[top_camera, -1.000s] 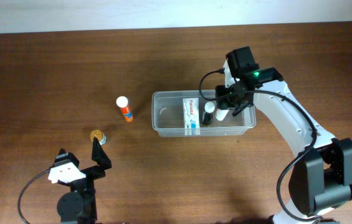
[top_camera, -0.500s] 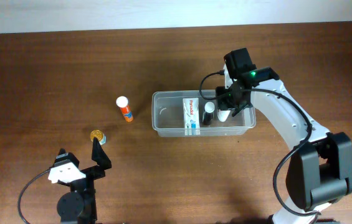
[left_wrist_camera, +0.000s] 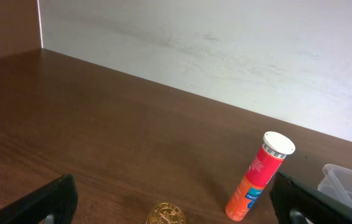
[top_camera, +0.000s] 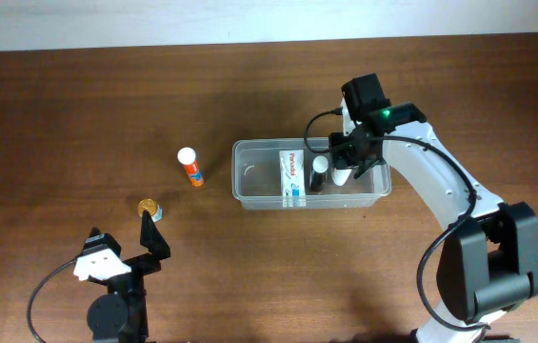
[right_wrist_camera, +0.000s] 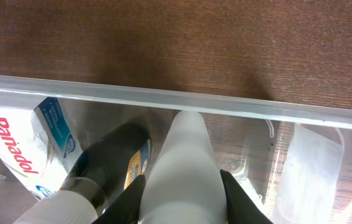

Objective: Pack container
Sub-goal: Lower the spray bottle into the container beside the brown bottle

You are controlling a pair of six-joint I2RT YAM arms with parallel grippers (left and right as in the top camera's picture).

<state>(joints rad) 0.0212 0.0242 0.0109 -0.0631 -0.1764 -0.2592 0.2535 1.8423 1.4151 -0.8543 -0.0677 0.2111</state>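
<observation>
The clear plastic container (top_camera: pixel 249 181) sits mid-table and holds a white Panadol box (top_camera: pixel 291 176) and a dark bottle with a white cap (top_camera: pixel 318 173). My right gripper (top_camera: pixel 345 171) is inside the container's right half, shut on a white bottle (right_wrist_camera: pixel 185 165) that it holds just above the floor. The box (right_wrist_camera: pixel 14 149) and the dark bottle (right_wrist_camera: pixel 110 162) lie to its left. An orange tube with a white cap (top_camera: pixel 190 167) and a gold-lidded jar (top_camera: pixel 149 208) lie left of the container. My left gripper (left_wrist_camera: pixel 172 199) is open, raised near the jar (left_wrist_camera: pixel 167 214) and tube (left_wrist_camera: pixel 260 177).
The container's rim (right_wrist_camera: pixel 163 99) crosses the right wrist view in front of the held bottle. A corner of the container (left_wrist_camera: pixel 350 186) shows at the right in the left wrist view. A pale wall borders the table's far edge (top_camera: pixel 249 24).
The right gripper with the white bottle shifted slightly left and lower into the container between one second ago and half a second ago, then stayed still. The left arm has not moved.
</observation>
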